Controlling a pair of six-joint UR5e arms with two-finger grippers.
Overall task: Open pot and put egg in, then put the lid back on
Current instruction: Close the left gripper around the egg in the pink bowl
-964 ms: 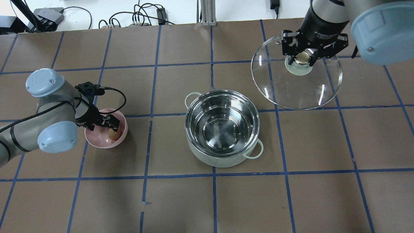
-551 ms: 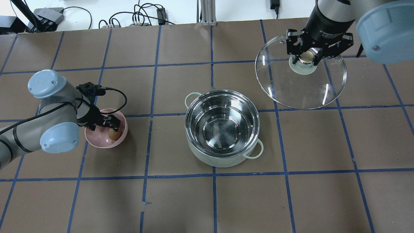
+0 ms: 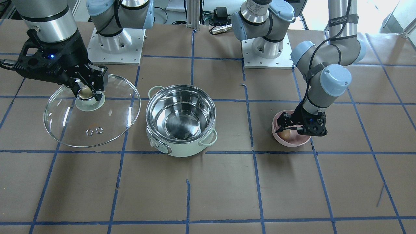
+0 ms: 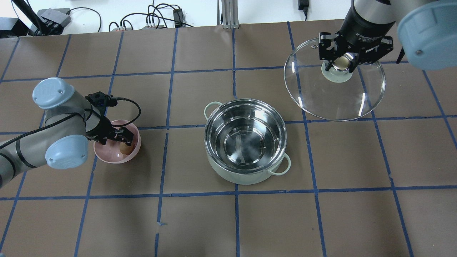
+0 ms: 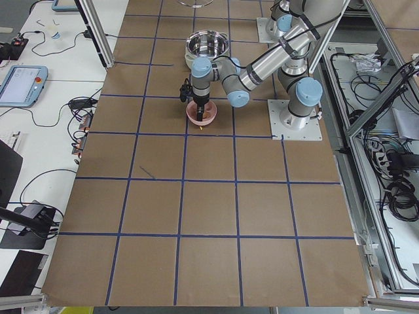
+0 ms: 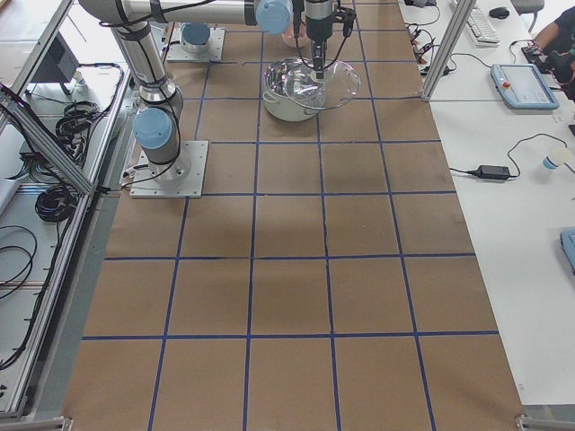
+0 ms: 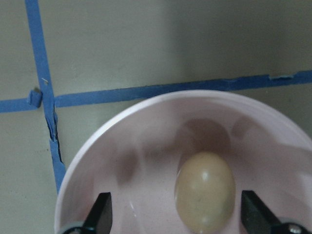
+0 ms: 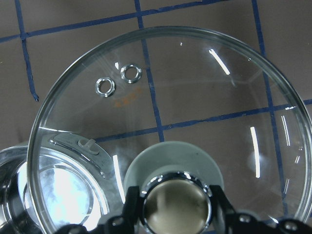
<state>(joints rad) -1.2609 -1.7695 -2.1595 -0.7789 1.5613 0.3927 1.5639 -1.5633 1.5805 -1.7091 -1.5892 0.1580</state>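
The pale mint-green pot stands open in the middle of the table, its steel inside empty; it also shows in the front view. My right gripper is shut on the knob of the clear glass lid and holds it above the table, far right of the pot. The lid also shows in the front view and the right wrist view. The light-brown egg lies in a pink bowl. My left gripper is open inside the bowl, one finger on each side of the egg.
Cables and power bricks lie along the table's far edge. The two arm bases stand on white plates behind the pot. Blue tape lines cross the brown table surface.
My right gripper has carried the lid further right, away from the pot. My left gripper has stayed in place at the pink bowl, still open around the egg.
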